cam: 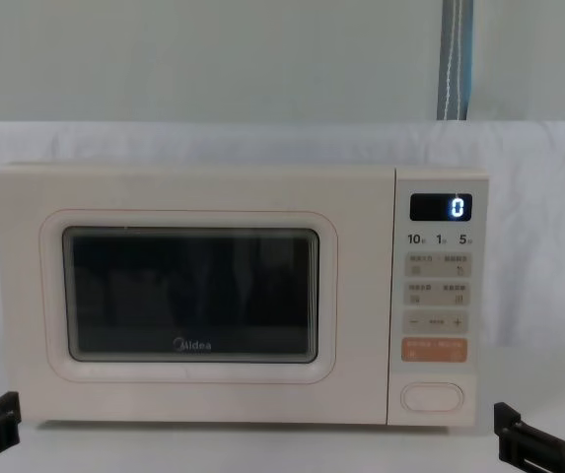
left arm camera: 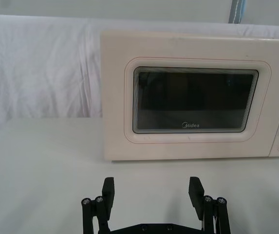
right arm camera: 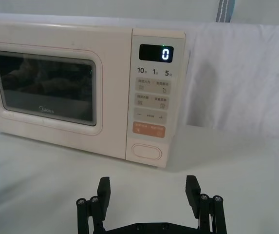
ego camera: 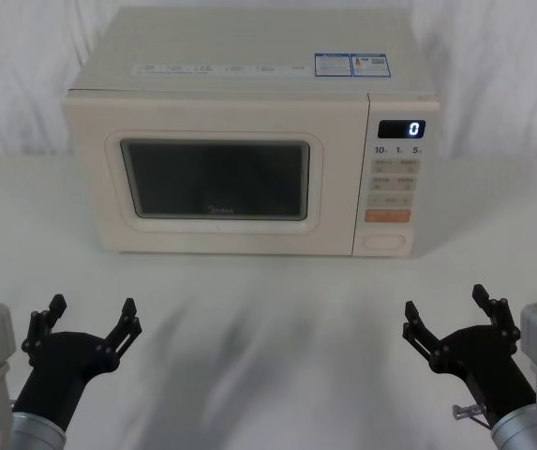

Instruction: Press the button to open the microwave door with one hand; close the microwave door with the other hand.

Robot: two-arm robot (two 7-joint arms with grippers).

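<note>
Both black pronged grippers, left (ego camera: 90, 317) and right (ego camera: 448, 313), hover jaws apart before the cream microwave's shut glass-windowed door (ego camera: 216, 178), right one nearer its oval cream button (ego camera: 385, 242), ready to press.

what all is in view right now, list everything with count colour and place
microwave: one, cream, at the back middle of the table
microwave door: one, cream with a dark window, shut, on the microwave's front left
button: one, cream oval, at the bottom of the control panel
orange key: one, orange, just above the button
display: one, black showing 0, at the top of the panel
table: one, white cloth cover, under everything
left gripper: one, black, open, near front left, clear of the microwave
right gripper: one, black, open, near front right, clear of the microwave
</note>
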